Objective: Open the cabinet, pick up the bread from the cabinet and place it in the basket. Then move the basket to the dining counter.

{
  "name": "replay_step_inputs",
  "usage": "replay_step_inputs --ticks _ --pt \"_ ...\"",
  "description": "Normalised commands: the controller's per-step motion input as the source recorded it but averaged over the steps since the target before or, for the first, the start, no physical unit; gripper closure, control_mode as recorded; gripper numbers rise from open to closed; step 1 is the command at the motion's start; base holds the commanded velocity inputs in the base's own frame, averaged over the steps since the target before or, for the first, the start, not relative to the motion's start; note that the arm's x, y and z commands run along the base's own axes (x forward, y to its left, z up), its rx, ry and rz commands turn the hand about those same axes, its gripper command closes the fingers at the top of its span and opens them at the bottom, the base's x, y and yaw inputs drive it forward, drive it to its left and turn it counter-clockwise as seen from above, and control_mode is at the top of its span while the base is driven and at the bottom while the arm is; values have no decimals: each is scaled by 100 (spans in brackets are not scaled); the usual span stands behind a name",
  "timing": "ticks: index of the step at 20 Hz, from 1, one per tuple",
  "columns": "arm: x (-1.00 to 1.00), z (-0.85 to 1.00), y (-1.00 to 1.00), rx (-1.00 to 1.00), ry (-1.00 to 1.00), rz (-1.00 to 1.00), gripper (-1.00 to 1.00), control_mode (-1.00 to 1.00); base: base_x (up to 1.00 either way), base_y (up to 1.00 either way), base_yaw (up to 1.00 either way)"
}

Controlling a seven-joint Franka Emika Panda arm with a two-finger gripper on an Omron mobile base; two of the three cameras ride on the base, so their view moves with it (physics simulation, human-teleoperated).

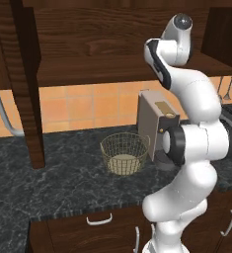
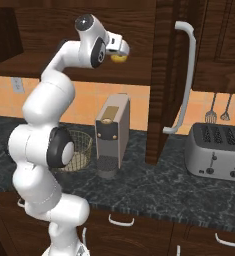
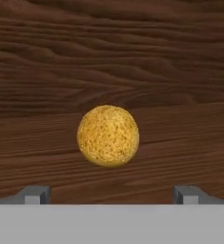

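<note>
The cabinet (image 1: 97, 69) stands open, its doors swung out at the left (image 1: 26, 84) and right (image 2: 164, 75). My arm reaches up onto its wooden shelf. The bread (image 3: 107, 136), a round yellow-orange lump, rests on the shelf straight ahead of my gripper (image 3: 111, 194). The jaws are open wide, with the fingertips (image 3: 35, 194) short of the bread and not touching it. From the right base view the bread (image 2: 120, 57) shows just beyond the hand. The wire basket (image 1: 107, 148) sits empty on the black worktop below, also visible behind my arm (image 2: 84, 142). The dining counter is out of view.
A beige coffee machine (image 1: 154, 123) stands just right of the basket. A silver toaster (image 2: 216, 150) sits further right, with utensils (image 2: 224, 107) hanging on the wall above it. The open right door's long handle (image 2: 186, 75) juts out over the black speckled worktop (image 1: 48, 183).
</note>
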Motion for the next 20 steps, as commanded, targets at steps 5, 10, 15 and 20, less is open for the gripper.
replay_step_inputs --ticks 5,10,15,20 --pt "57 0 -9 0 15 0 -100 -100 0 0 0" --pt "41 0 -20 0 1 0 -100 -100 0 0 0" --pt "30 -5 -7 0 10 0 -100 -100 0 0 0" --pt "9 -6 0 1 9 2 -100 -100 0 0 0"
